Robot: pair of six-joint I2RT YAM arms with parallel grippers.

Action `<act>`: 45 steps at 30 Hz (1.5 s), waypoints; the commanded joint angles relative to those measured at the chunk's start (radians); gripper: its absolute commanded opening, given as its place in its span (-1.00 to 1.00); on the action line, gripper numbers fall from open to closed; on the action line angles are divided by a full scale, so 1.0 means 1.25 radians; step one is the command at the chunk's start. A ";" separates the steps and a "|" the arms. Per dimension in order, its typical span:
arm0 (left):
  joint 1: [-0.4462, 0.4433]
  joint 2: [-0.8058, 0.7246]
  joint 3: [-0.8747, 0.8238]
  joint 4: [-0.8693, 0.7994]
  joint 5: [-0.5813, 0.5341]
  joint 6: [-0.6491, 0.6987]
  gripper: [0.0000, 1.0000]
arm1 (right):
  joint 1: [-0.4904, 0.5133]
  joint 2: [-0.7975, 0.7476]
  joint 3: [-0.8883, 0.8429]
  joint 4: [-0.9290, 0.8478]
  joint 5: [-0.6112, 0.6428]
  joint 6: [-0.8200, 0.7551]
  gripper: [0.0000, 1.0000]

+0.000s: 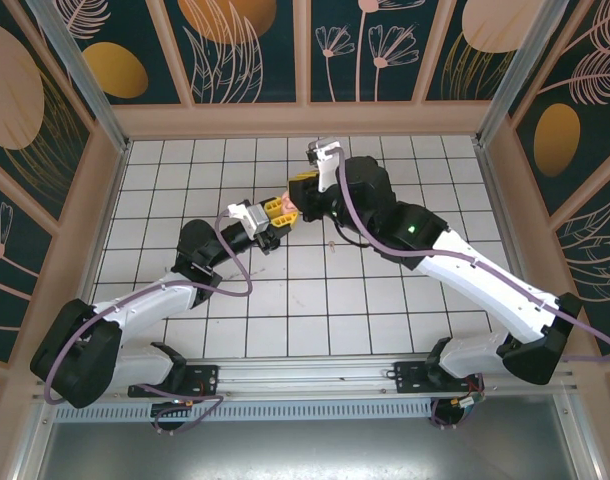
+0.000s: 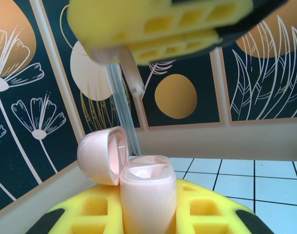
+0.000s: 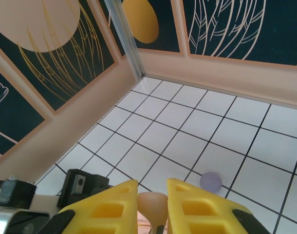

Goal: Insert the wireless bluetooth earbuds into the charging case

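Observation:
My left gripper (image 2: 148, 217) is shut on the pale pink charging case (image 2: 148, 192), which stands upright between the yellow fingers. Its lid (image 2: 102, 155) is swung open to the left, and both sockets inside look vacant. Just above the case hangs my right gripper (image 2: 160, 29), blurred, with a pale pink earbud (image 2: 132, 79) pointing down from it. In the right wrist view that gripper (image 3: 152, 207) is shut on the earbud (image 3: 152, 204), pinched between the two yellow fingers. From above, the left gripper (image 1: 288, 210) and right gripper (image 1: 305, 192) meet over the middle of the table.
A small round lilac object (image 3: 211, 181) lies on the white tiled table (image 3: 187, 122) beyond the right fingers. The left wrist's black camera block (image 3: 81, 187) sits close to the left of them. Peach walls and an aluminium post (image 3: 125, 39) bound the far side.

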 commanded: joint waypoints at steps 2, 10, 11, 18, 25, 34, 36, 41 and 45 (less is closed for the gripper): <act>-0.004 0.006 0.027 0.047 0.019 -0.015 -1.00 | 0.006 -0.020 -0.027 0.045 0.008 0.003 -0.64; -0.004 0.006 0.034 0.046 0.021 -0.023 -1.00 | 0.007 -0.013 -0.045 0.056 0.004 0.012 -0.65; -0.004 0.006 0.034 0.045 0.021 -0.026 -1.00 | 0.006 -0.012 -0.047 0.056 0.003 0.012 -0.64; -0.004 0.010 0.041 0.042 0.021 -0.034 -1.00 | 0.007 -0.007 -0.055 0.055 -0.010 0.022 -0.65; -0.004 0.012 0.046 0.037 0.019 -0.038 -1.00 | 0.008 -0.009 -0.067 0.053 -0.017 0.031 -0.66; -0.004 0.012 0.055 0.023 0.015 -0.042 -1.00 | 0.007 -0.029 -0.091 0.053 -0.009 0.036 -0.67; -0.004 0.012 0.057 0.023 0.013 -0.041 -1.00 | 0.007 -0.036 -0.098 0.057 -0.004 0.037 -0.67; -0.004 0.015 0.057 0.023 0.016 -0.046 -1.00 | 0.006 -0.041 -0.096 0.067 0.013 0.036 -0.67; -0.005 0.013 0.057 0.025 0.016 -0.051 -1.00 | 0.006 -0.031 -0.086 0.064 0.007 0.030 -0.67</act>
